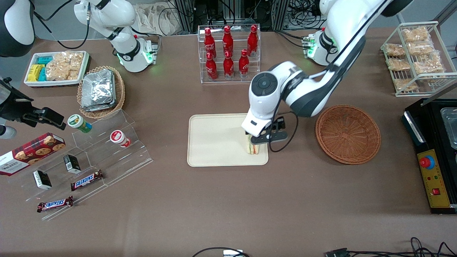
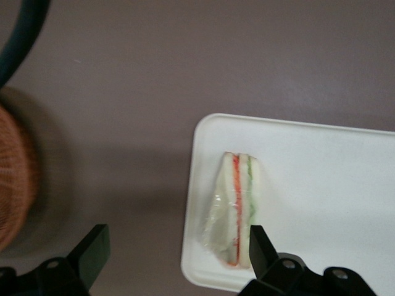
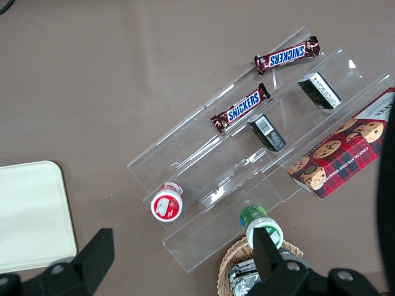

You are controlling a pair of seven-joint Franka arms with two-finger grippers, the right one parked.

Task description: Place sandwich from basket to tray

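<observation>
The tray (image 1: pixel 214 139) is lying nearer the working arm's end, with the sandwich (image 1: pixel 255 147) resting on its corner nearest the basket (image 1: pixel 348 134). The gripper (image 1: pixel 260 138) is moving away well above it, fingers (image 2: pixel 262 246) spread wide apart, the wedge lying clear of them, released.

The clear-wrapped sandwich (image 1: pixel 254 148) lies in the cream tray (image 1: pixel 214 139) — near its corner nearest the round, brown wicker basket (image 1: pixel 348 134).
</observation>
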